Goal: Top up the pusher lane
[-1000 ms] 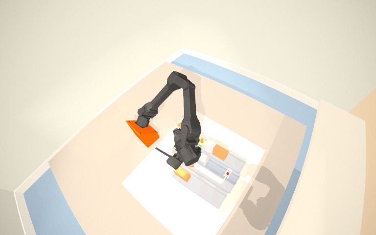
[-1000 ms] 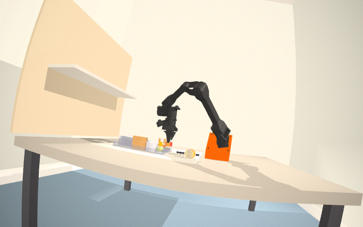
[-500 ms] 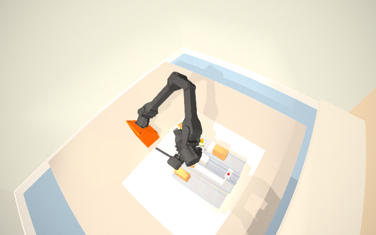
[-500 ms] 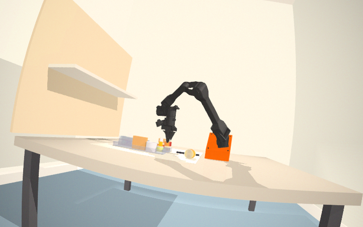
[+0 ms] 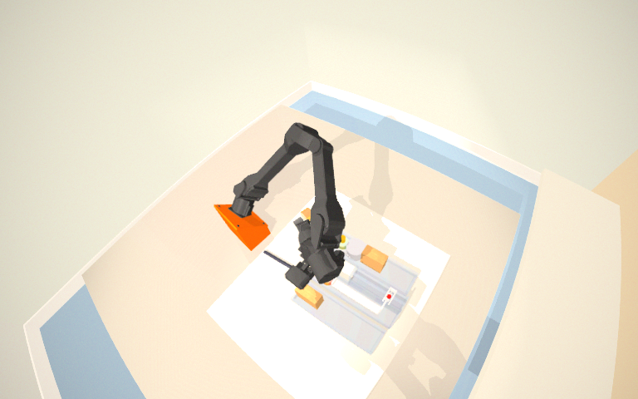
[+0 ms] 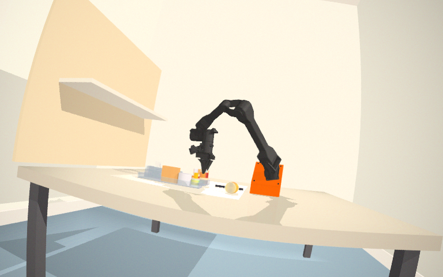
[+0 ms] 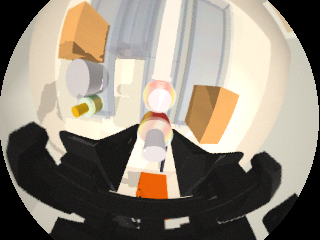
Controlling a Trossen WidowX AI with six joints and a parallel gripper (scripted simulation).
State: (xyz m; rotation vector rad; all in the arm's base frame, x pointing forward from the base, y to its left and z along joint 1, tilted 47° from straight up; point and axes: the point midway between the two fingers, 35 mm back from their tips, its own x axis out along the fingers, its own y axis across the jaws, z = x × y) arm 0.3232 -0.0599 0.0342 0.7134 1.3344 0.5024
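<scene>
Red-banded jar (image 7: 155,139) with pale lid (upright), gripped in the end effector (image 7: 158,160).

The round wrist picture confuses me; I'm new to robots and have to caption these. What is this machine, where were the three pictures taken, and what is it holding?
It is one jointed black arm bolted to an orange base on a table. One picture looks down from above, one looks from the side, and the round one comes from a camera on the arm's wrist, looking past its fingers. The gripper is shut on a small red-banded jar. Just ahead stands a matching jar in a clear lane rack. Around it lie two orange blocks, a grey cylinder and a small yellow-green jar.
</scene>
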